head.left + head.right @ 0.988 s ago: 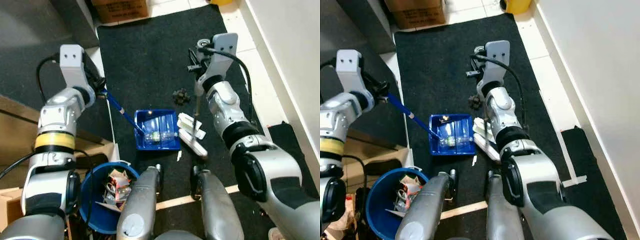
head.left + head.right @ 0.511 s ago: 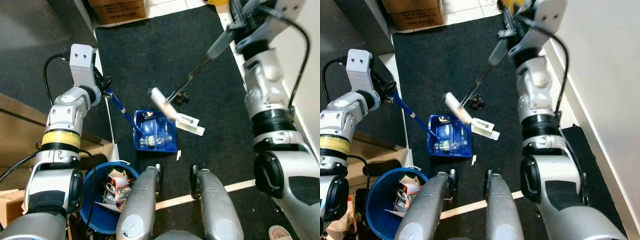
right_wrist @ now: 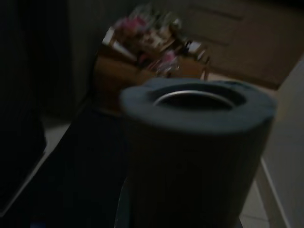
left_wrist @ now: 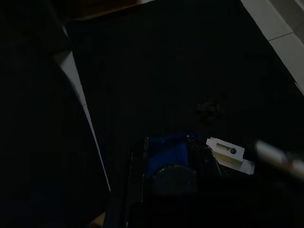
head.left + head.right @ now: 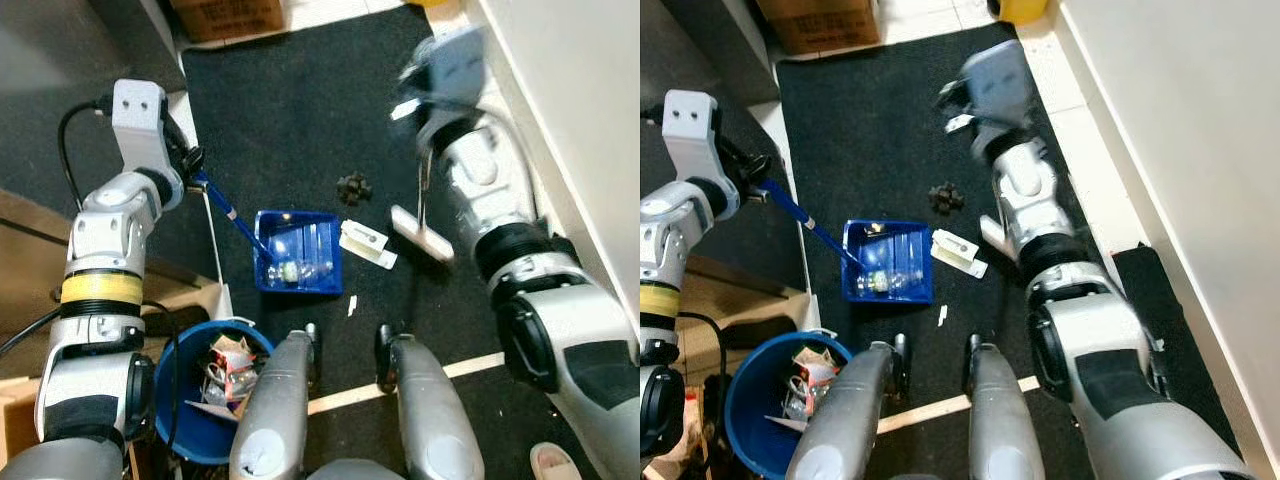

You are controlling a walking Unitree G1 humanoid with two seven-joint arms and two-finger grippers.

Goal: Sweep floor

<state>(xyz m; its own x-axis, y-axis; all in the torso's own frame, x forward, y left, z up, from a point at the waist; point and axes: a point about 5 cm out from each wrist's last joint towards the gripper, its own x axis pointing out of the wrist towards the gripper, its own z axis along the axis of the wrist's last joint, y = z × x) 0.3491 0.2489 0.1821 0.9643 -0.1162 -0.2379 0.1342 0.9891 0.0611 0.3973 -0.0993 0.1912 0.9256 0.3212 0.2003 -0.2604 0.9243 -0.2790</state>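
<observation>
No writing or brand reads clearly from my station; the white flat box (image 5: pixel 363 243) has a small dark mark on its face, too small to tell.

At the near left edge of the black mat (image 5: pixel 300 120) a blue bin (image 5: pixel 190 400) holds crumpled paper and wrappers. Above it, the left gripper (image 5: pixel 192 172) is clamped on the blue handle (image 5: pixel 225 208) of the dustpan (image 5: pixel 296 264), at the mat's left edge. The handle slants down to the pan. The dustpan is bright blue, rectangular with raised walls, and sits flat on the mat near its near-middle. A clear plastic bottle (image 5: pixel 290 270) lies inside it on its side. In the left wrist view the pan (image 4: pixel 168 152) shows dimly, with the white box (image 4: pixel 227 152) just beside it.

A small white scrap (image 5: pixel 352 305) lies on the mat just past the pan's near right corner. A small dark clump (image 5: pixel 352 185) lies farther out, apart from the pan. The white box lies just right of the pan.

The brush head (image 5: pixel 422 232), a pale bar, sits low over the mat right of the box, on a thin shaft (image 5: pixel 422 185) rising toward the right gripper (image 5: pixel 425 85). That gripper is motion-blurred; I cannot tell its finger state. A cardboard box (image 5: pixel 225 15) stands at the mat's far edge.
</observation>
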